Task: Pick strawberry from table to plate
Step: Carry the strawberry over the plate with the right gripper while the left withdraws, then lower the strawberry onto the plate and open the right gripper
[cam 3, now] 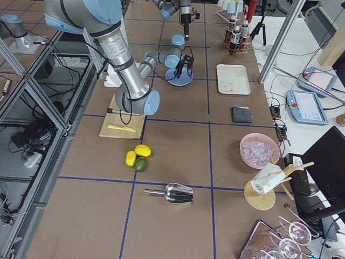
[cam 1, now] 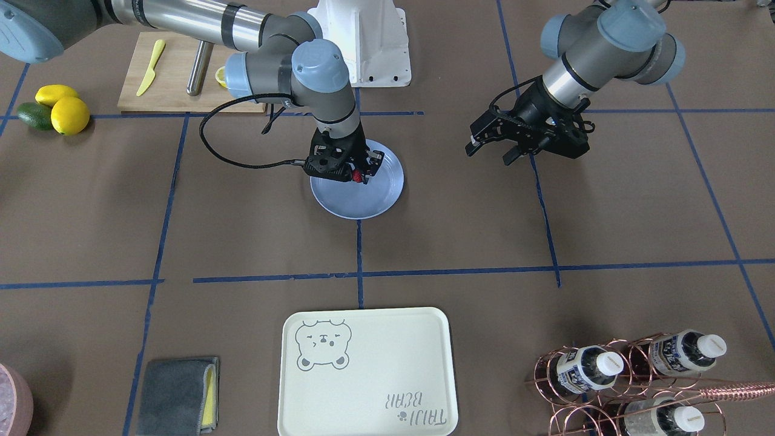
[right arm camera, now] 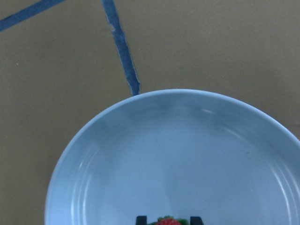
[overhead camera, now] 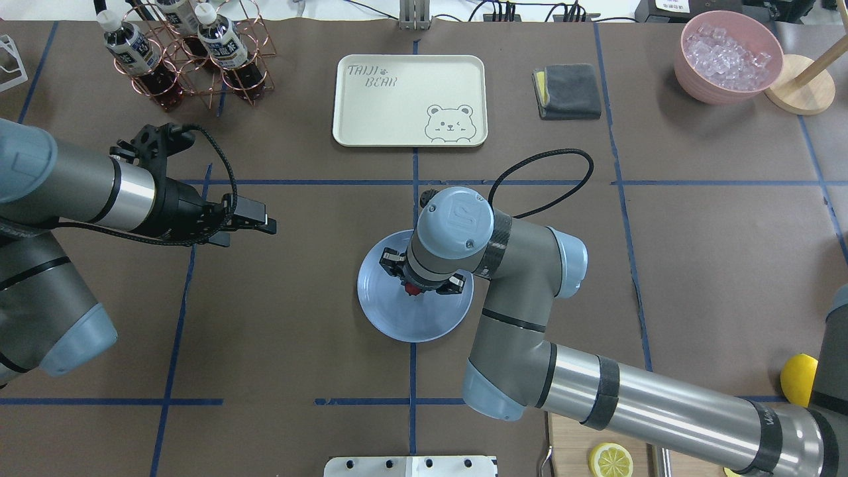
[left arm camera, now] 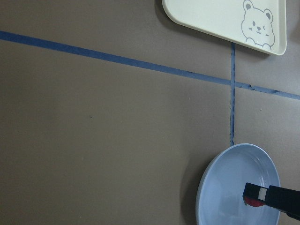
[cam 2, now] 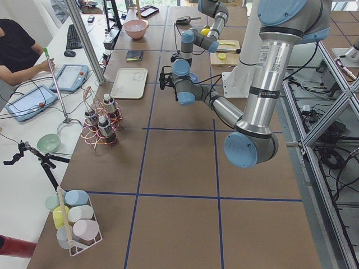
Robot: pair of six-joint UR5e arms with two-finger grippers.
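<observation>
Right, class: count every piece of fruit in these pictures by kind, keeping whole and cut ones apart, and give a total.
whole lemons: 2
lemon half: 1
lime: 1
strawberry: 1
total: 5

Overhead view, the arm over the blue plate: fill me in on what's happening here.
The right gripper is shut on the strawberry and holds it low over the inside of the plate, near its middle. The berry has not been let go yet, and the pictures do not show whether it touches the plate. The left gripper hangs open and empty above the table, off to the side of the plate, handling nothing.
</observation>
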